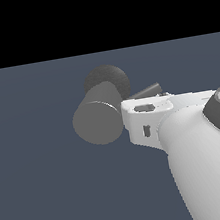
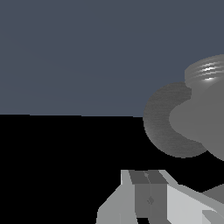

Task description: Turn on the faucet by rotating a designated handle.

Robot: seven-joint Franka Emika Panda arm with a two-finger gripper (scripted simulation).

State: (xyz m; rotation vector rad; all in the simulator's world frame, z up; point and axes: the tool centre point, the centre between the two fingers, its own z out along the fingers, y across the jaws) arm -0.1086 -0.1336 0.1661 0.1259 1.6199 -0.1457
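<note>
a: where's the handle (image 1: pixel 147 91)?
b: sticking out of the faucet (image 1: pixel 98 115) toward the exterior view's right, right behind my gripper (image 1: pixel 143 119). can't tell if the jaws are apart.
a: risk?
b: i could shove the body, not the rod. the wrist view shows only the base (image 2: pixel 168 127) and body, no rod.

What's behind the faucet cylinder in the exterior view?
Behind the faucet sits its darker round base, partly covered by the cylinder. The handle pokes out sideways; its far end shows above the white gripper.
</note>
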